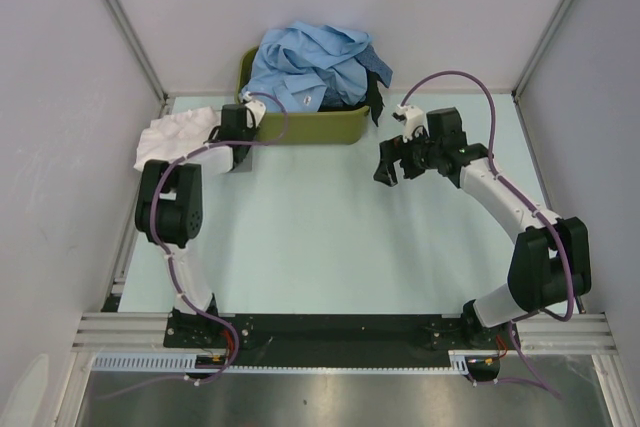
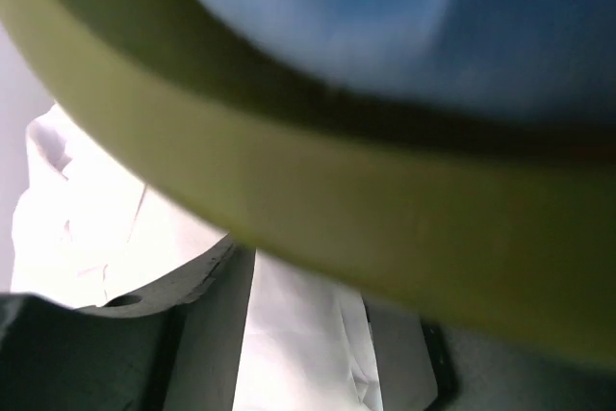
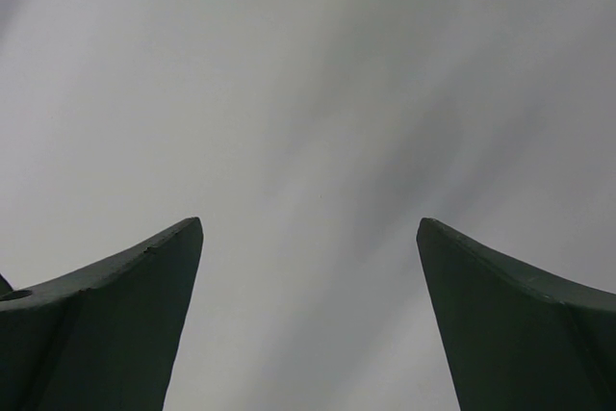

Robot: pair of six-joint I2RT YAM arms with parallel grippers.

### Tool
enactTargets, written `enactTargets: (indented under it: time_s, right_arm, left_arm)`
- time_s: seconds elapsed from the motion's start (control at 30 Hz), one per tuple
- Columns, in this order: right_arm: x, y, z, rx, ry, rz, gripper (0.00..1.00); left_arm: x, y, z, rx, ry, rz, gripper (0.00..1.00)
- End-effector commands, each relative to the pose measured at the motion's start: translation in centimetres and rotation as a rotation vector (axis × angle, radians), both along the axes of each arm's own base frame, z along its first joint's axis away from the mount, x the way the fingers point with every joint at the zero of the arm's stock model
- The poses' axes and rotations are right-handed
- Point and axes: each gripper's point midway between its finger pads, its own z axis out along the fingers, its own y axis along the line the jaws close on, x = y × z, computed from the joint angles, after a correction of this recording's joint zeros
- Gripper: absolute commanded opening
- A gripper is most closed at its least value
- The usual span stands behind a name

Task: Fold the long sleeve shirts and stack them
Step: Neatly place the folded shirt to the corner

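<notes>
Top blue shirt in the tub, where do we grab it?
Probably a raised fold on top of the blue shirt, coming straight down: the pile mounds above the tub rim, and its walls block the sides. The open right gripper is free.

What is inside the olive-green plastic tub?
A heap of crumpled light blue cloth shirts rising above the olive-green plastic tub rim, dark fabric at right. Anything underneath is covered.

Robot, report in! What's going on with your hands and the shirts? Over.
Right gripper open, empty. Left gripper straddling white cloth shirt, grip unclear. Olive-green plastic tub close beside it.
</notes>
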Motion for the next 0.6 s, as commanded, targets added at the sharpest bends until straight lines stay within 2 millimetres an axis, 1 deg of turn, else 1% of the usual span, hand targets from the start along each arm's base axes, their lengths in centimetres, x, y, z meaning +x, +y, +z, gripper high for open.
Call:
enactTargets:
  time_s: [0.0, 0.17, 0.23, 0.27, 0.3, 0.37, 0.47, 0.53, 0.57]
  right_arm:
    - [0.3, -0.4, 1.5, 0.011, -0.057, -0.011, 1.0]
    - [0.2, -0.5, 1.4, 0.013, -0.053, -0.015, 1.0]
    - [0.3, -0.6, 1.5, 0.013, -0.056, -0.016, 1.0]
    - [0.3, -0.6, 1.5, 0.012, -0.056, -0.017, 1.0]
    - [0.3, -0.6, 1.5, 0.012, -0.056, -0.017, 1.0]
    - [0.2, -0.5, 1.4, 0.014, -0.055, -0.015, 1.0]
    - [0.3, -0.5, 1.5, 0.016, -0.058, -0.014, 1.0]
    - [0.2, -0.6, 1.4, 0.015, -0.055, -0.016, 1.0]
    - [0.2, -0.5, 1.5, 0.017, -0.056, -0.013, 1.0]
  left_arm:
    - [-0.7, -0.2, -1.9, 0.105, 0.084, -0.023, 0.52]
    - [-1.7, -0.1, -2.4, 0.114, 0.105, -0.03, 0.52]
    - [-2.0, -0.1, -2.1, 0.11, 0.102, -0.033, 0.52]
    - [-2.4, -0.1, -2.3, 0.112, 0.097, -0.037, 0.52]
    - [-2.5, -0.1, -1.4, 0.103, 0.069, -0.038, 0.52]
    - [-2.8, -0.2, -1.2, 0.086, 0.047, -0.036, 0.53]
    - [-2.6, -0.5, 0.7, 0.047, -0.04, -0.03, 0.52]
    - [-2.6, -0.7, 1.4, 0.028, -0.07, -0.036, 0.52]
    - [-2.5, -0.9, 1.5, 0.023, -0.072, -0.042, 0.52]
